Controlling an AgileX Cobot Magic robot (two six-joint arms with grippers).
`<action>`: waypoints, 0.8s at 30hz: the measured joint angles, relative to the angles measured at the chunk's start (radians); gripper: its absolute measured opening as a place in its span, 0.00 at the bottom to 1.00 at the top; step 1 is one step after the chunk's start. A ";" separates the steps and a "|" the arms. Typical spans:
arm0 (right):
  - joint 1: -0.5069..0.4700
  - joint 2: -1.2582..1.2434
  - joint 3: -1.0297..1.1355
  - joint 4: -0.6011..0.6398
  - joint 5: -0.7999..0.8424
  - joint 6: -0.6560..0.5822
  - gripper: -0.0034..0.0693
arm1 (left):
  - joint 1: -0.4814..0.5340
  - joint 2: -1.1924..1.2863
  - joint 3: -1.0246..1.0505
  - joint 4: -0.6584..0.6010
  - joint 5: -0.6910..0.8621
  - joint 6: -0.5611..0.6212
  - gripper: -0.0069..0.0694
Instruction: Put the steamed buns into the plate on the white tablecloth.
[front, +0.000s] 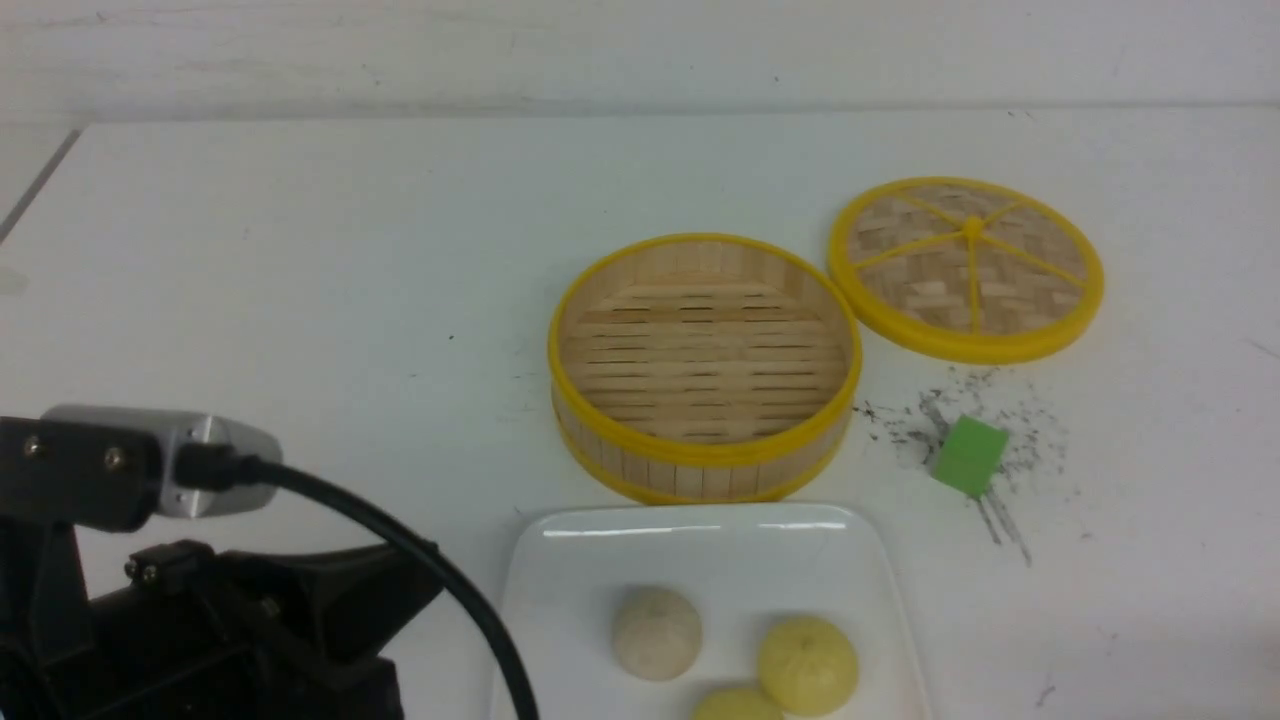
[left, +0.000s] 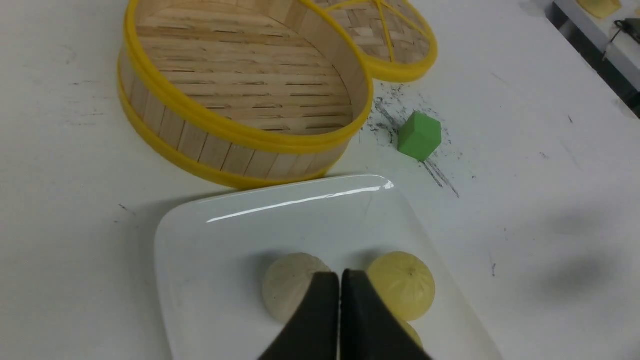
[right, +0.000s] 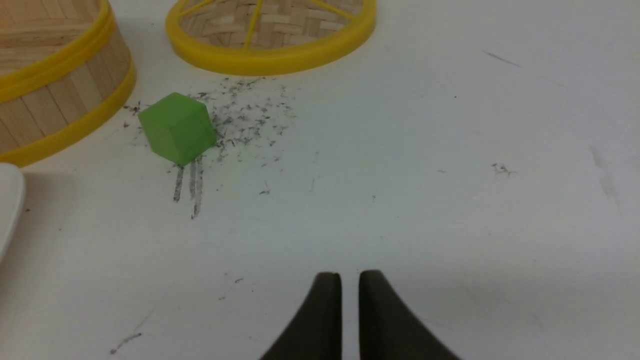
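Three steamed buns lie on the white square plate (front: 700, 545) at the near edge of the white tablecloth (front: 300, 300): an off-white bun (front: 656, 632), a pale yellow bun (front: 807, 664) and another yellow bun (front: 738, 705) cut off by the frame. In the left wrist view my left gripper (left: 340, 276) is shut and empty, in the air left of the plate (left: 240, 215), its tips appearing between the off-white bun (left: 285, 290) and the yellow bun (left: 406, 282). My right gripper (right: 350, 278) hovers over bare cloth right of the plate, all but shut, with a thin slit and nothing in it.
The round yellow-rimmed bamboo steamer (front: 705, 365) stands empty just behind the plate. Its woven lid (front: 966, 268) lies flat to the back right. A green cube (front: 968, 455) sits on dark scuff marks right of the steamer. My left arm's body (front: 200, 610) fills the near left corner.
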 joint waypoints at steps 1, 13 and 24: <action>0.000 0.000 0.000 0.000 0.000 0.000 0.16 | 0.000 0.000 0.000 0.000 0.000 0.000 0.13; 0.000 0.000 0.000 0.000 0.000 -0.001 0.17 | 0.049 -0.185 0.158 0.011 -0.042 0.063 0.15; 0.000 0.000 0.000 0.000 0.000 -0.001 0.19 | 0.485 -0.602 0.392 0.045 -0.024 0.248 0.16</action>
